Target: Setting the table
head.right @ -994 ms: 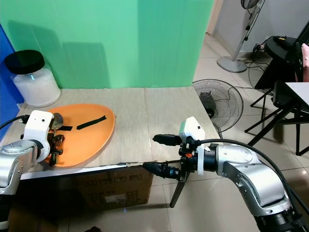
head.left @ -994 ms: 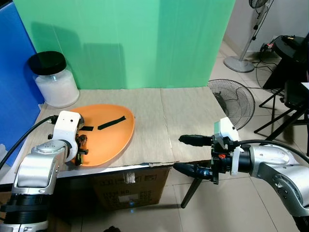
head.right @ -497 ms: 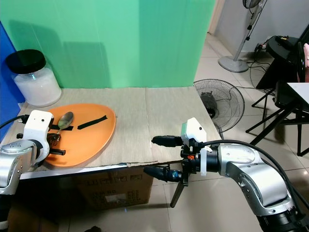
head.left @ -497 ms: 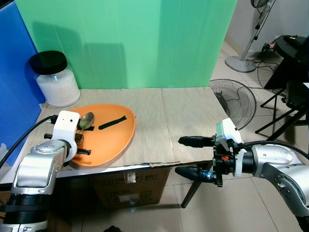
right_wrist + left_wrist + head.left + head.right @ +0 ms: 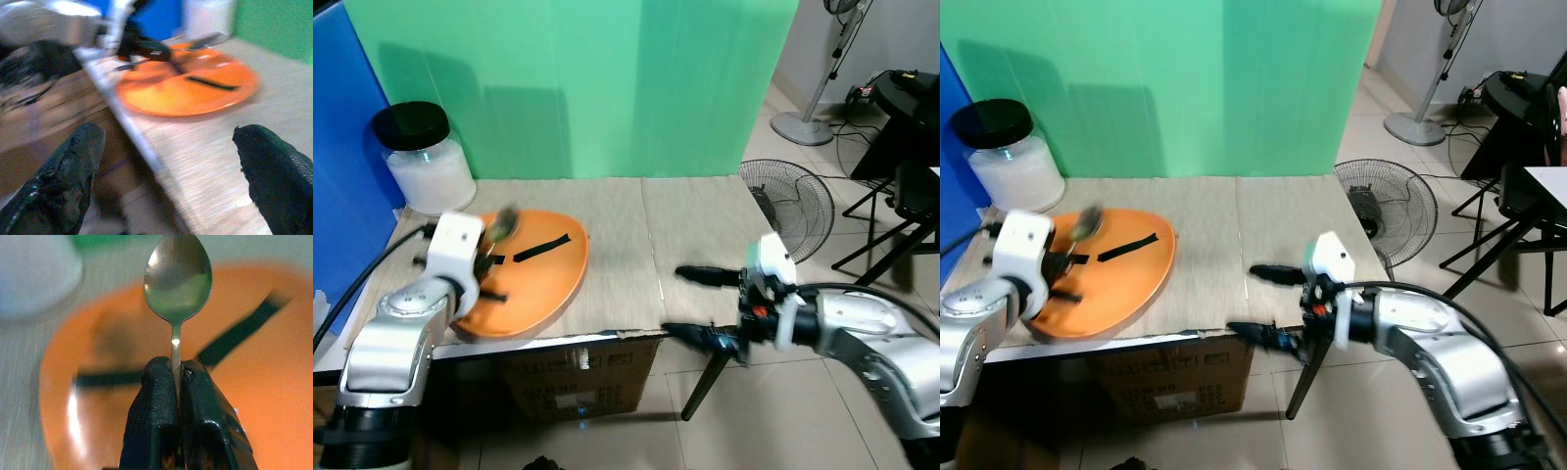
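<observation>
The right end effector hangs at 5 o'clock off the counter's near edge, its 2 fingers spread wide. At 9 o'clock the left end effector pinches a spoon by its handle (bowl outward) over the orange plate. A jar stands at 10 o'clock.

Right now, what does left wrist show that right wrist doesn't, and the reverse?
Left wrist: the left gripper shut on a spoon, its bowl sharp and close. Right wrist: the right gripper wide open past the table edge, with the left arm across the way. Both: the orange plate with its black strips.
</observation>
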